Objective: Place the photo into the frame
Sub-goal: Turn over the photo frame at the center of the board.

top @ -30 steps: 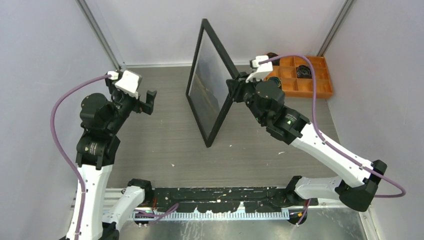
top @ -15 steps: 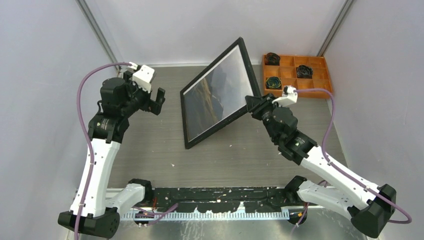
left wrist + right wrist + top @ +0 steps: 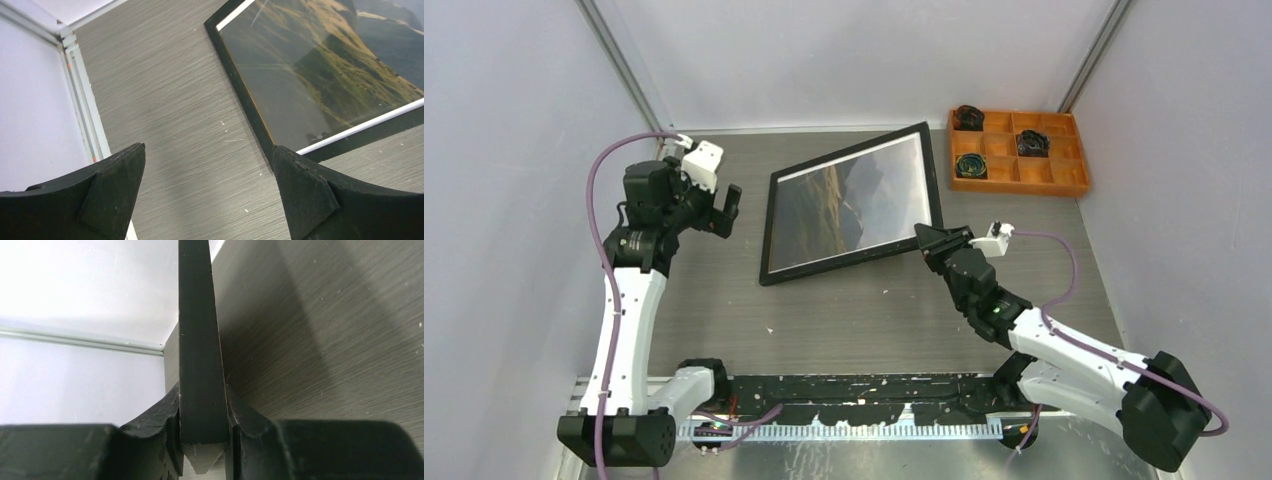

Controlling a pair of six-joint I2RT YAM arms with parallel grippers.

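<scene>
Black frame held aslant, right side well off tabletop, photo showing inside it; right end effector clamped on its near-right corner, that corner clearly raised; left end effector jaws wide apart, empty, beside frame's left edge.

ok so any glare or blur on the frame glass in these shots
Top external: sharp and evenly lit, the frame pane only faintly hazed. Left wrist: a thin bright streak of glare crosses the photo near the top edge, the rest readable. Right wrist: the frame edge is so close it shows as a dark silhouette, the wall behind blown out white.
</scene>
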